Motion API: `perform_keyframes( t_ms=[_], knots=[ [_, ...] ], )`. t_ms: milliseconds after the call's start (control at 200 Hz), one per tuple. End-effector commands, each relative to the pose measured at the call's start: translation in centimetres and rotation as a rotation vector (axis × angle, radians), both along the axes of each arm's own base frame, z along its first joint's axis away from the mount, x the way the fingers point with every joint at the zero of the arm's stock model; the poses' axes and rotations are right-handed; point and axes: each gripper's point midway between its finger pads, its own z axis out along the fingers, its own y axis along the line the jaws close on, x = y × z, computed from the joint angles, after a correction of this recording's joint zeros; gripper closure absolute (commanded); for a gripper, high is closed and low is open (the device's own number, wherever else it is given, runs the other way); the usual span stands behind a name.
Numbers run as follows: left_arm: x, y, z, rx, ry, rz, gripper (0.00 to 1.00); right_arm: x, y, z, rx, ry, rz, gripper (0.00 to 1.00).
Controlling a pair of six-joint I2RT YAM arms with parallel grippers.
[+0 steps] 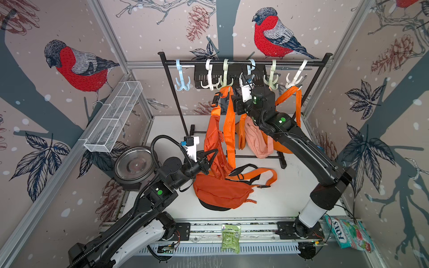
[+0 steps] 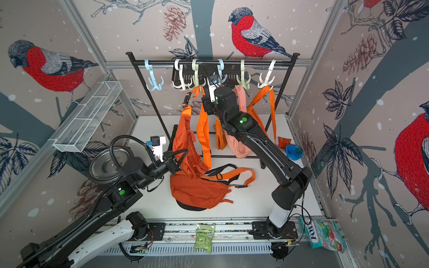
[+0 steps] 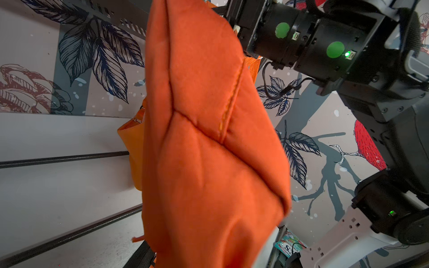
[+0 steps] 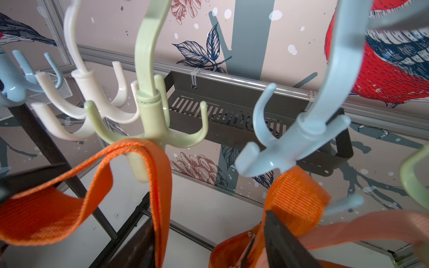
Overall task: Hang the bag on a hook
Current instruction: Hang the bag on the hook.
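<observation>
An orange bag hangs by its strap, which loops over a prong of the pale green hook on the black rail. My right gripper is open just below the hooks. The strap runs down beside one finger and nothing is pinched between the two. In both top views the gripper points about level, below the rail. My left gripper is shut low on the bag's body. The cloth fills the left wrist view and hides the jaws.
A second orange bag lies on the table. A peach bag and another orange strap hang further right. Around them are a wire basket, a steel pan, a blue bowl and snack packets at the front rail.
</observation>
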Motion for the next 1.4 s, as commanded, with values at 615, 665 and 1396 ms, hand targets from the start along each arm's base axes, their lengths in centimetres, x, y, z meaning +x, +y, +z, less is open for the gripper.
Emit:
perform_keyframes(
  t_ms=[615,665,1396],
  knots=[
    [2.1,-2.7,-1.6,0.039,0.002,-0.038,0.45,-4.0,-1.5,1.5,0.024,-0.049,0.080,0.00],
    [2.3,-2.8,-1.8,0.046,0.004,-0.037,0.39,-4.8,-1.4,1.5,0.027,-0.047,0.112,0.00],
    [3.2,-1.7,-2.0,0.108,-0.011,0.037,0.12,-12.3,-2.2,-6.7,0.039,0.061,0.339,0.00]
  ],
)
